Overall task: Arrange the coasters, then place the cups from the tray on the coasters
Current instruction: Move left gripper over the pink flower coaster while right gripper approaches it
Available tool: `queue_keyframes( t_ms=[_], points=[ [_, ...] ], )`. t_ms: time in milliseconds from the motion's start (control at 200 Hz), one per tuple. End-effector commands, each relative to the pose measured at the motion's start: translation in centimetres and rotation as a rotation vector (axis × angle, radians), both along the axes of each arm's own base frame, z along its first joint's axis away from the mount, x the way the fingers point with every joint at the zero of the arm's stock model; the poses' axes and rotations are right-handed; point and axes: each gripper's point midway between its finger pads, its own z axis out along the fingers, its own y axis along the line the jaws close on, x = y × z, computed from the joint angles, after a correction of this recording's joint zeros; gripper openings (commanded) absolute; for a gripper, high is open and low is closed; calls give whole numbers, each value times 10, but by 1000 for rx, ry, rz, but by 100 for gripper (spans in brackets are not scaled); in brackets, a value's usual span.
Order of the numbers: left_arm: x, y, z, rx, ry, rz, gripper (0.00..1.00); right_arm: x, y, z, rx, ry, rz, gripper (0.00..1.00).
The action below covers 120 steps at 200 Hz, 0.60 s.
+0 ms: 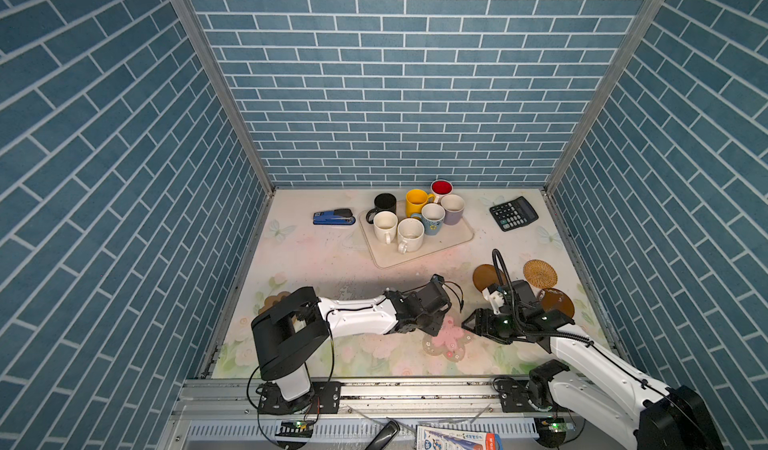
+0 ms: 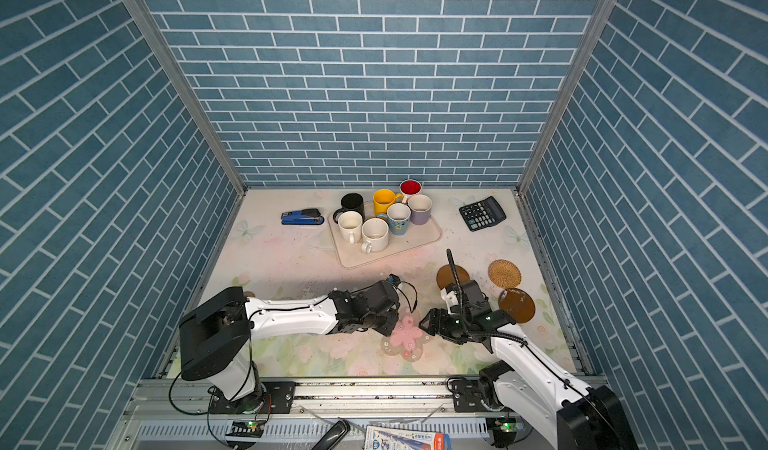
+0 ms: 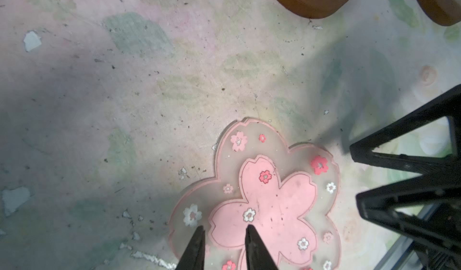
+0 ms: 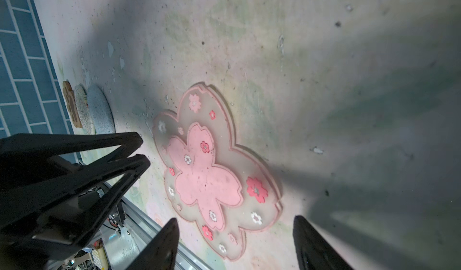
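In both top views the pink flower coaster (image 1: 448, 337) is seen lying flat on the tabletop (image 1: 316, 260) at lower centre. The left gripper (image 3: 224, 231) is poised at one edge of it, fingers only narrowly parted and nothing gripped; whether they touch it cannot be told. The right gripper (image 4: 235, 222) is spread wide at the opposite edge, likewise empty. The cups (image 1: 411, 233) are grouped on the tray (image 1: 453, 242) at upper centre. Brown discs (image 1: 486, 277) and a rattan round (image 1: 540, 274) are laid at centre right.
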Motion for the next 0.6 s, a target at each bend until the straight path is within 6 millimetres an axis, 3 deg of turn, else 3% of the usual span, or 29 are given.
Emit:
queue_keyframes(
  t_ms=[0,225,305,595],
  points=[
    [-2,0,6,-30,-8,7,33,-11,-1,-10,15,64,-15,72],
    [6,17,-2,8,3,81,33,-13,5,-9,47,87,-11,71],
    [12,29,0,2,0,134,38,-13,8,-8,58,91,-9,71],
    [21,58,28,-29,-67,197,53,-18,20,-13,50,118,23,73]
  ],
)
